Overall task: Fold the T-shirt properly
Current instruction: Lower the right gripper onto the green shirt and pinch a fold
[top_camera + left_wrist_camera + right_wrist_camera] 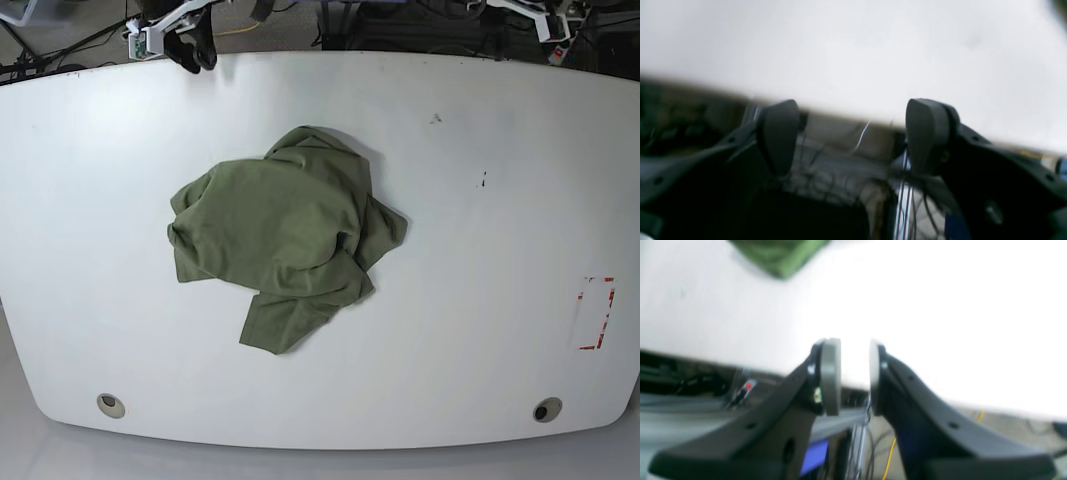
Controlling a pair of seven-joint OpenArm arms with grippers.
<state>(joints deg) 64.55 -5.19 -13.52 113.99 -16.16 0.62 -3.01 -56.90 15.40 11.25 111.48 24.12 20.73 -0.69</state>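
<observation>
Right claw (192, 55) at the far-left tabletop (480, 330) edge, slightly parted, gripping nothing. T-shirt (280, 235) crumpled mid-tabletop. Left claw (853, 136) spread wide, empty, by the far edge. Best begun by pinching opposite edges and spreading flat before folding.

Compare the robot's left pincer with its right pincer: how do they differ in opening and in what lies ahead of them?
The left pincer has its dark grey fingers spread wide; the right pincer leaves only a narrow gap. Ahead of the left pincer lies mostly bare white table; ahead of the right pincer, a corner of the crumpled olive-green T-shirt shows. Both are empty and sit over the table's edge.
</observation>
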